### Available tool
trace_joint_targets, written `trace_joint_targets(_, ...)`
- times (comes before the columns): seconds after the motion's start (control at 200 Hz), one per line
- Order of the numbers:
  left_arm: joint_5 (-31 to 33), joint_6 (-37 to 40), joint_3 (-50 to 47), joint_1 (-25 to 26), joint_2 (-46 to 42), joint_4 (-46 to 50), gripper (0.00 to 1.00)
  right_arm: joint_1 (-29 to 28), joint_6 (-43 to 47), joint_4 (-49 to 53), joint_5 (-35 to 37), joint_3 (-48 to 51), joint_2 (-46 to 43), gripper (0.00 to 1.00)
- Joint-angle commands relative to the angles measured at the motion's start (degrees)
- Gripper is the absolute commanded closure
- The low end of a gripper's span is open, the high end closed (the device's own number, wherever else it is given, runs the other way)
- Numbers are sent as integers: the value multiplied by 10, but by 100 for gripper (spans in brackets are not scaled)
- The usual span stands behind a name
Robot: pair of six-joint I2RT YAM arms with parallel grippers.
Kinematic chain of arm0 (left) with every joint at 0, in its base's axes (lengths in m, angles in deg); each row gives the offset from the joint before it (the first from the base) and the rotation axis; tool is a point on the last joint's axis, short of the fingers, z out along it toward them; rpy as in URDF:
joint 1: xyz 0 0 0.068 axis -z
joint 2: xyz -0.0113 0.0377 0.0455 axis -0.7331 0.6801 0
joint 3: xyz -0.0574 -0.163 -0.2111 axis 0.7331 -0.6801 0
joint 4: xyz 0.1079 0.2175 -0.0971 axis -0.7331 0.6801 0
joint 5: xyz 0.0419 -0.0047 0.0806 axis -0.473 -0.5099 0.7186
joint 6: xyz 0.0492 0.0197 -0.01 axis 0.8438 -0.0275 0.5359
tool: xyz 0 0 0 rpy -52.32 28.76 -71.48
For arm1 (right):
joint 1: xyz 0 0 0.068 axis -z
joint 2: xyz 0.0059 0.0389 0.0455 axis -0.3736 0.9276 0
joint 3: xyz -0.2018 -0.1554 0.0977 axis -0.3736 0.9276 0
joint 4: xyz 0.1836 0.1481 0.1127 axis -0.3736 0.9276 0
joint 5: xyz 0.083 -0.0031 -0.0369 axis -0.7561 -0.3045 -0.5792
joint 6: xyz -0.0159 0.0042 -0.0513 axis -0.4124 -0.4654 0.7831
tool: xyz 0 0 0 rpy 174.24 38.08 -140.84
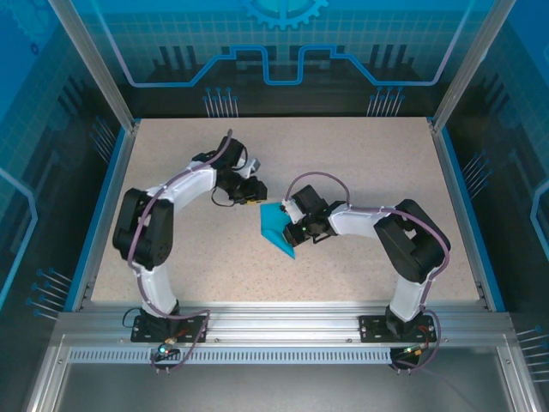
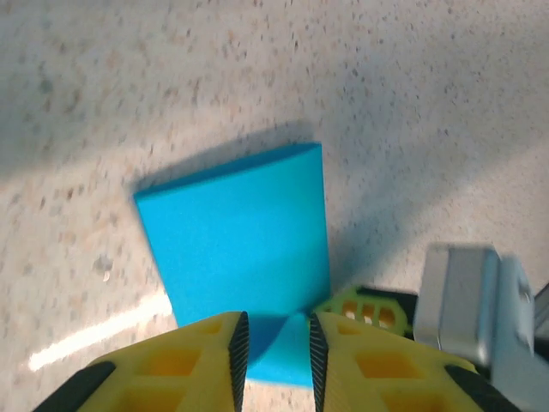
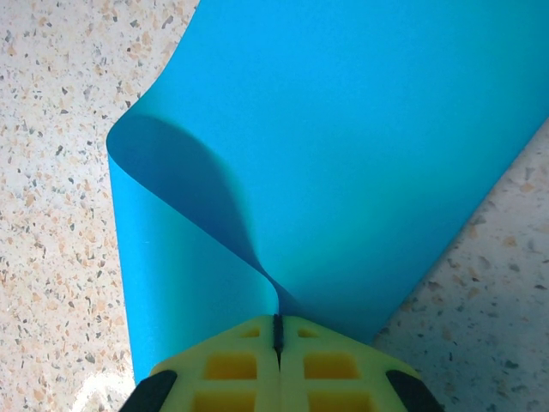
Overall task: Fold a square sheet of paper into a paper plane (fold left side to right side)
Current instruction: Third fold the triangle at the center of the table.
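The square sheet of paper (image 1: 276,228), teal-blue, lies at the table's middle, bent over on itself in a loose curl with no pressed crease. In the right wrist view the sheet (image 3: 360,154) rolls up from the table, and my right gripper (image 3: 277,330) is shut on its edge. From above, the right gripper (image 1: 297,225) sits at the sheet's right side. My left gripper (image 1: 250,196) hovers just left of and behind the sheet. Its jaws (image 2: 274,356) stand a little apart, with the sheet (image 2: 236,232) below and nothing pinched between them. A right fingertip (image 2: 369,311) shows beside them.
The speckled table (image 1: 360,154) has blue side rails (image 1: 103,215) and an aluminium frame (image 1: 274,330) along its near edge, where both arm bases are bolted. Free room lies behind and to both sides of the sheet.
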State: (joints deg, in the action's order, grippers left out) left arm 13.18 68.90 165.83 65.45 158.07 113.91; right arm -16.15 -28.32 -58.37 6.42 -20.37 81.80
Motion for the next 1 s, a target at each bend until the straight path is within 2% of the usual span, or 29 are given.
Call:
trace_joint_targets(0.0,-72,-4,-60,4,-36,-35,75,-11,12,49,1,5,31,97)
trace_joint_targets(0.09,-119,-23,-101,15,-45,-75,77,-11,13,52,2,4,34,97)
trace_joint_targets(0.185,-128,-31,-123,37,-38,-92,77,-11,13,52,3,3,34,97)
trace_joint_targets(0.475,-113,-59,-162,64,2,-134,79,-11,12,56,2,1,37,97)
trace_joint_targets(0.995,-72,-52,-174,66,39,-132,80,-11,14,64,7,-3,40,97)
